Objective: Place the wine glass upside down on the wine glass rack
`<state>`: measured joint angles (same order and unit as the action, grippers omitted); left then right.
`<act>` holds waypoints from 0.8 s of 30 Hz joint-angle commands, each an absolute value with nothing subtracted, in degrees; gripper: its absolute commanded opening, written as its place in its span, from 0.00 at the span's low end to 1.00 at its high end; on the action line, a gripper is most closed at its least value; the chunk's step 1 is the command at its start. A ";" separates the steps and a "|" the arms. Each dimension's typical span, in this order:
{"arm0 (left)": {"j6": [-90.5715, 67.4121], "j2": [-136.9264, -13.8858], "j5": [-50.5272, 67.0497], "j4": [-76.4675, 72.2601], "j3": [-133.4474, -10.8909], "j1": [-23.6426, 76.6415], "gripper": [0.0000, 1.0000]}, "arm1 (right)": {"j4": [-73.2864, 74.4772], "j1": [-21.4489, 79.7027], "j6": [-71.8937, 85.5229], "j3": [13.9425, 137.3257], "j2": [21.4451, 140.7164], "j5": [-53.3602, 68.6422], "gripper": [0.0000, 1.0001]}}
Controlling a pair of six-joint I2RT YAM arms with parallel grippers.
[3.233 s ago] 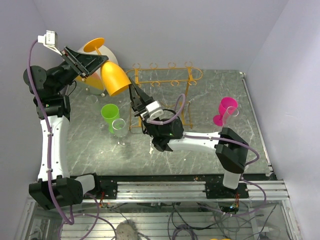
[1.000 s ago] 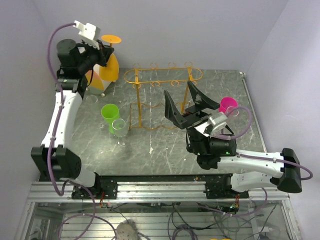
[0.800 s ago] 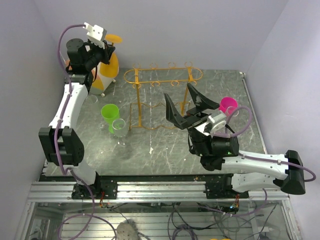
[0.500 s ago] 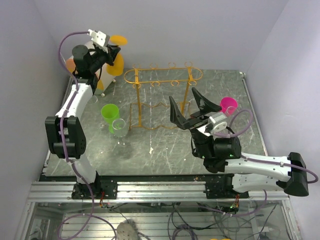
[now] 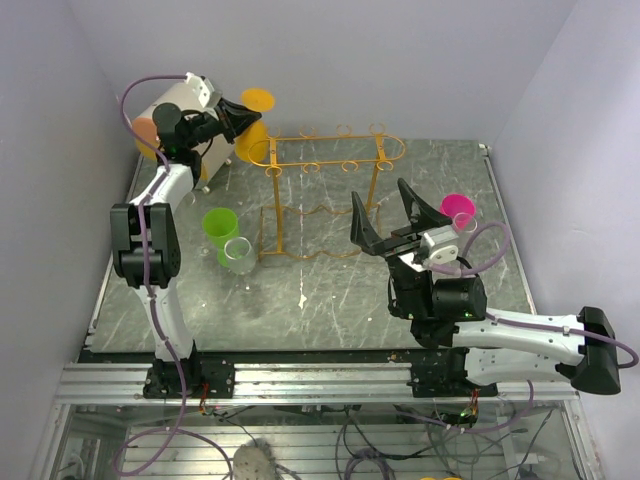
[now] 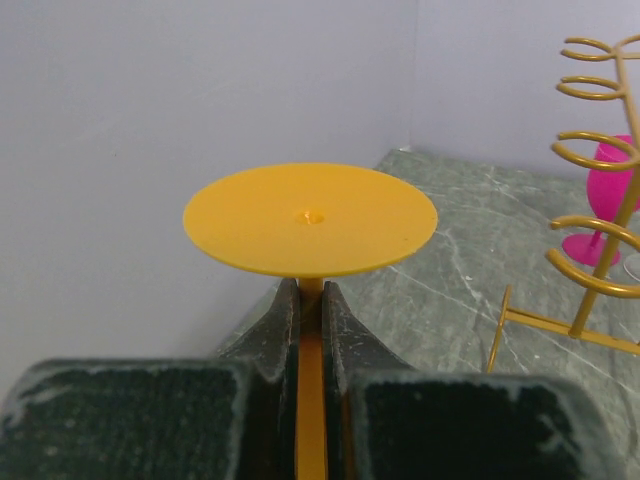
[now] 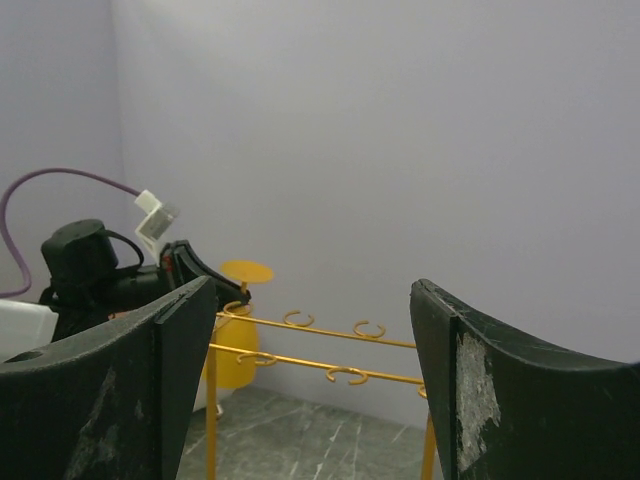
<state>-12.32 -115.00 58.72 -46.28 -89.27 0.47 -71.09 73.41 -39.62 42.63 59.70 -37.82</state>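
Left claw (image 6: 310,300) pinches the orange wine glass (image 6: 310,218) by its stem, foot up. The rack (image 7: 212,420) stands right of it, seemingly close. Right claw (image 5: 381,192) gapes wide, empty.

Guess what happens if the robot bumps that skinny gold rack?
Probably slides or wobbles easily: the wine glass rack is only thin wire, so likely light. It stands tall on a narrow base, so a high bump might tip it.

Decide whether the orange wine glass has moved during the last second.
Yes. The orange wine glass has shifted right, toward the left end of the wine glass rack.
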 commanded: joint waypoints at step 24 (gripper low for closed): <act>-17.89 -117.21 70.44 -59.18 -89.75 2.59 0.07 | -75.78 73.48 -45.89 41.82 59.61 -40.83 0.79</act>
